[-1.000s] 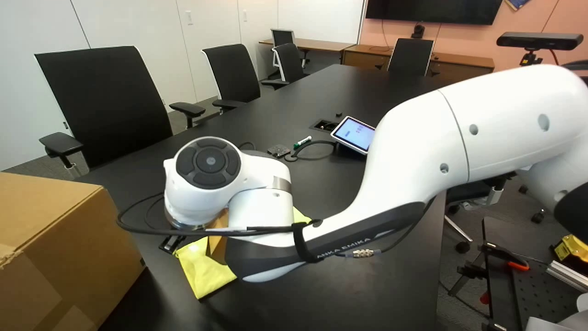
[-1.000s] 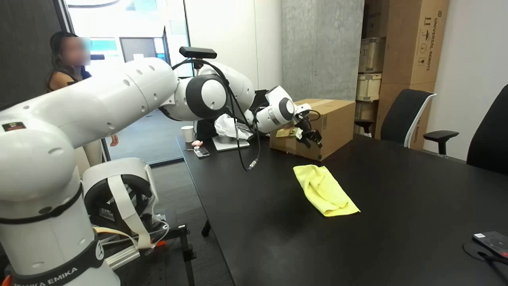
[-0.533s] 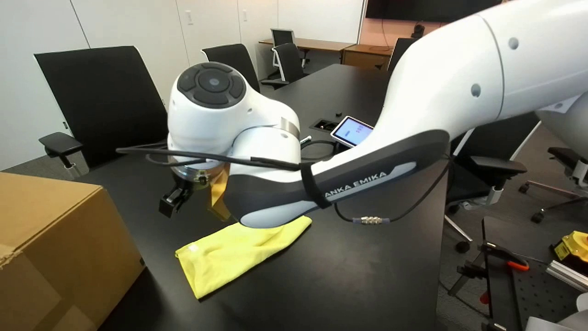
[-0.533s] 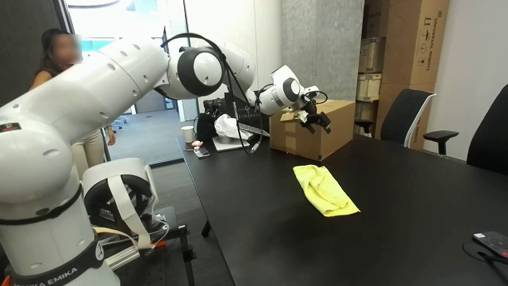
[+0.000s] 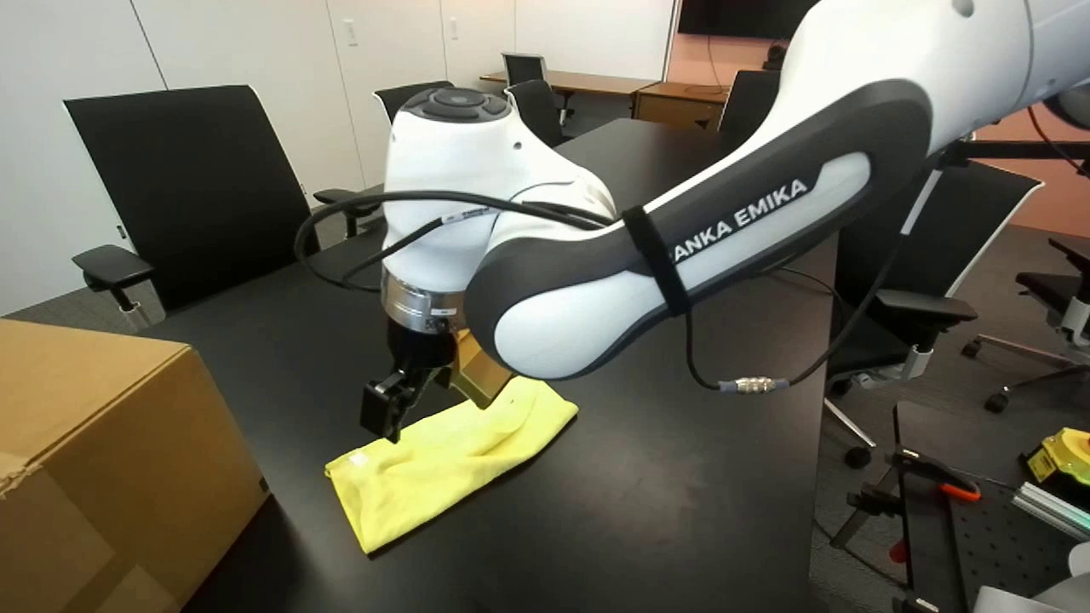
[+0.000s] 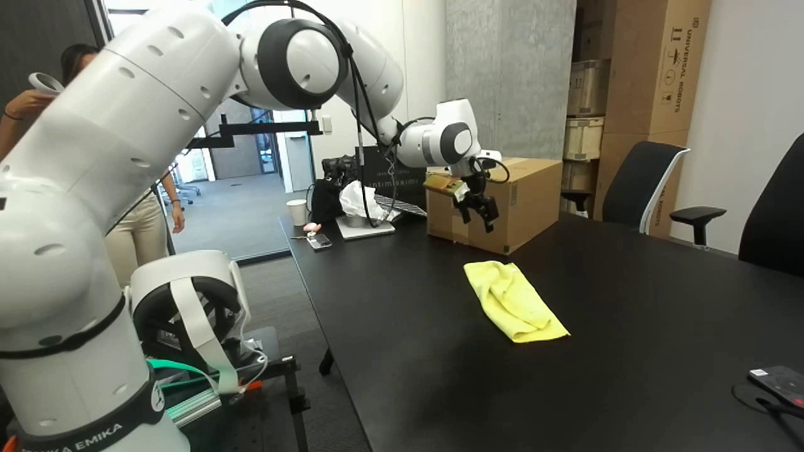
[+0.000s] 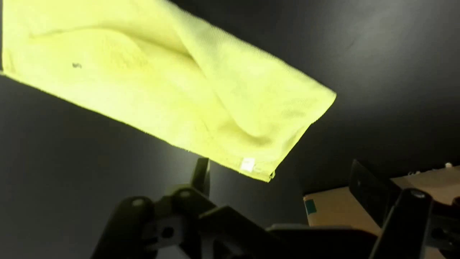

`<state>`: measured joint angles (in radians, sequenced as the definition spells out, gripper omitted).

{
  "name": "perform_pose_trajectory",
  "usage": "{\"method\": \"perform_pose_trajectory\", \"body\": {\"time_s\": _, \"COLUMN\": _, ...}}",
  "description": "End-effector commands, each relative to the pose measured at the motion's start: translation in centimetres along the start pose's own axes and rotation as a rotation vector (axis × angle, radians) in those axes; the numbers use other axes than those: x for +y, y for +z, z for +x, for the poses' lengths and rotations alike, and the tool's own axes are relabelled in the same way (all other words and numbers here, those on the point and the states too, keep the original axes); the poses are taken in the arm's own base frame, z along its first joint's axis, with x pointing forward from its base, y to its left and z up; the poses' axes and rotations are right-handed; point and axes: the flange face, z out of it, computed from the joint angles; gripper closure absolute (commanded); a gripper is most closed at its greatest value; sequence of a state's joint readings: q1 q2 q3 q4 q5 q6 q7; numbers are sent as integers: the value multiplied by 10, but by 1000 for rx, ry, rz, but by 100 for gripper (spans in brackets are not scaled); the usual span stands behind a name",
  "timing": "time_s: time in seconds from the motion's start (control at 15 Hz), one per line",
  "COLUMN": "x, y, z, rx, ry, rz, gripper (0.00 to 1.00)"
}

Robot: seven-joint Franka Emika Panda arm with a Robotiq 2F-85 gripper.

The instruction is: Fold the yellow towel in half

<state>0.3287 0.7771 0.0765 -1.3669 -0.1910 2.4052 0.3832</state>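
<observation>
The yellow towel [image 5: 460, 464] lies on the black table as a long strip, with wrinkles and a fold across its top. It also shows in an exterior view [image 6: 516, 304] and fills the upper left of the wrist view [image 7: 136, 82]. A small white label sits near its corner. My gripper [image 5: 407, 409] hangs above the table over the towel's far long edge in that view. In the wrist view the gripper [image 7: 279, 171] is open with a wide gap and nothing between its fingers. The towel's labelled corner shows beyond the gap, apart from the fingers.
A tan cardboard box [image 5: 111, 477] stands on the table close to the towel's labelled end; it shows in the wrist view too [image 7: 341, 208]. A black remote-like device [image 6: 782, 384] lies near the table edge. A white cup [image 6: 298, 212] and laptop stand farther back.
My gripper has risen from low beside the towel, turned to point more downward, and moved back over the towel's edge. The towel and box have not moved.
</observation>
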Motion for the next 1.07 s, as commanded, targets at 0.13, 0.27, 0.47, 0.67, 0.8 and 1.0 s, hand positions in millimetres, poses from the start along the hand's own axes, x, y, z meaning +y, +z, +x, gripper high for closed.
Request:
{"method": "perform_pose_trajectory", "body": {"time_s": 0.13, "x": 29, "y": -30, "z": -61, "rx": -148, "ry": 117, "rz": 103, "gripper": 0}}
{"method": "perform_pose_trajectory", "body": {"time_s": 0.27, "x": 43, "y": -35, "z": -84, "rx": -187, "ry": 141, "rz": 91, "gripper": 0}}
{"method": "perform_pose_trajectory", "body": {"time_s": 0.47, "x": 67, "y": -47, "z": -119, "rx": -228, "ry": 135, "rz": 103, "gripper": 0}}
{"method": "perform_pose_trajectory", "body": {"time_s": 0.67, "x": 96, "y": -61, "z": -158, "rx": -264, "ry": 103, "rz": 119, "gripper": 0}}
{"method": "perform_pose_trajectory", "body": {"time_s": 0.8, "x": 120, "y": -72, "z": -186, "rx": -286, "ry": 71, "rz": 127, "gripper": 0}}
{"method": "perform_pose_trajectory", "body": {"time_s": 1.0, "x": 159, "y": -90, "z": -224, "rx": -287, "ry": 31, "rz": 136, "gripper": 0}}
